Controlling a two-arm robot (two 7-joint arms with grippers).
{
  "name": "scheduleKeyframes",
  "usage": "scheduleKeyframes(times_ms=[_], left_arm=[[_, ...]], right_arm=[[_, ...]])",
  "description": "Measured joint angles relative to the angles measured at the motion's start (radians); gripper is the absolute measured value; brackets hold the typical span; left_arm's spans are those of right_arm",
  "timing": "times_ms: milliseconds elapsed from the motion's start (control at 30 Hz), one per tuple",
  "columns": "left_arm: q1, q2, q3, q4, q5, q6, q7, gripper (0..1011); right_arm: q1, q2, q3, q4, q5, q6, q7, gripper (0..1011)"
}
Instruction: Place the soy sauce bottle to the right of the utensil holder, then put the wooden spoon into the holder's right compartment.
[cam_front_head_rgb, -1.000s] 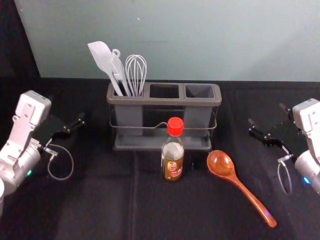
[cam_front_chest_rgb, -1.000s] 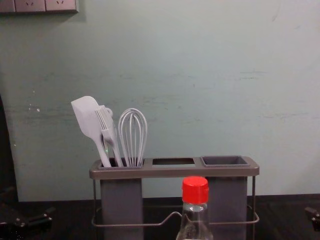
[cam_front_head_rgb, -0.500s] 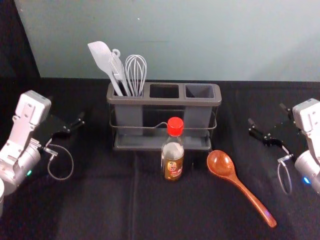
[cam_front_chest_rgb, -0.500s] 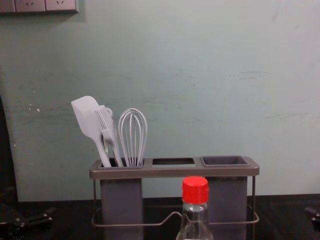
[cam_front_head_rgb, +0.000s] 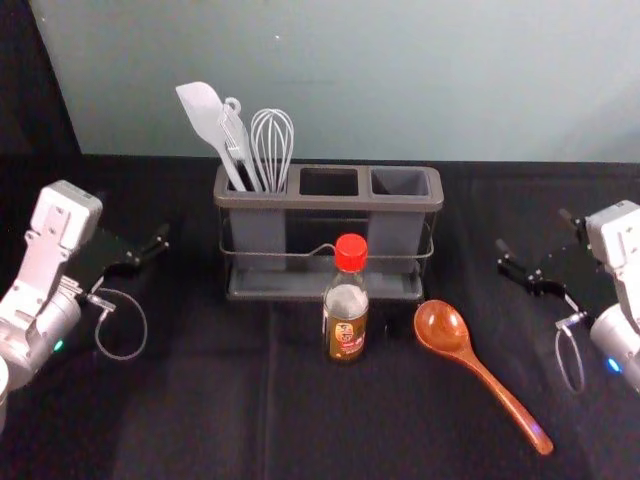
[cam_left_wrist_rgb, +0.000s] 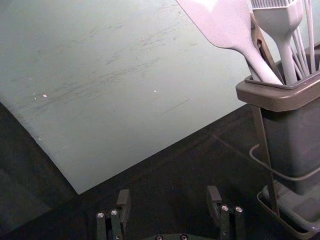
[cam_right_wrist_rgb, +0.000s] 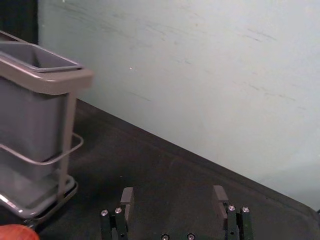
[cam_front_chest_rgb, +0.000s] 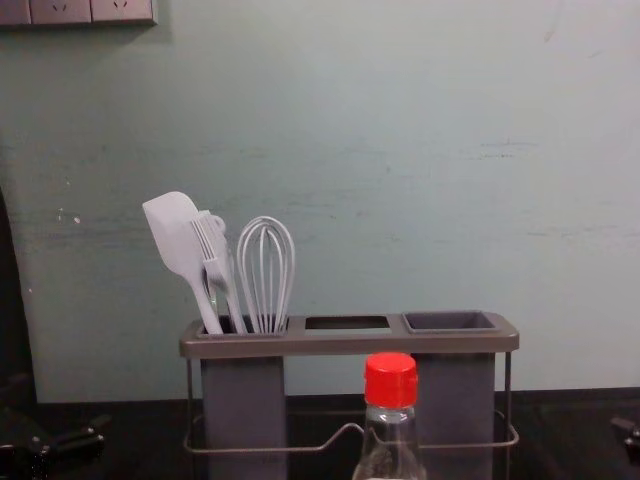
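A black cloth, lightly creased, covered the surface (cam_front_head_rgb: 200, 420), backed by a scuffed, pale grey-green wall (cam_front_head_rgb: 400, 80). A dark drape (cam_front_head_rgb: 30, 90) hung at the left; sockets (cam_front_chest_rgb: 60, 10) sat high on the wall. The soy sauce bottle (cam_front_head_rgb: 345, 300) stood upright before the utensil holder (cam_front_head_rgb: 330, 203), its label's (cam_front_head_rgb: 345, 336) writing too small to read. The wooden spoon (cam_front_head_rgb: 490, 378) lay right of the bottle. Left gripper (cam_front_head_rgb: 132, 215) and right gripper (cam_front_head_rgb: 533, 228) flanked the holder, both released, fingers spread.
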Motion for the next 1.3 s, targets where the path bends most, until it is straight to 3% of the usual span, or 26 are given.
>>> scheduleKeyframes(times_ms=[700, 1000, 1300], left_arm=[[0.0, 0.0, 0.0, 0.0, 0.0, 0.0, 0.0, 1005], [0.0, 0.0, 0.0, 0.0, 0.0, 0.0, 0.0, 1005], [0.0, 0.0, 0.0, 0.0, 0.0, 0.0, 0.0, 1005]], right_arm=[[-0.236, 0.112, 0.07, -0.273, -0.03, -0.058, 0.053, 1004], [-0.295, 0.12, 0.081, -0.36, -0.02, -0.083, 0.097, 1004], [-0.297, 0.092, 0.063, -0.396, 0.024, -0.103, 0.181, 1004]])
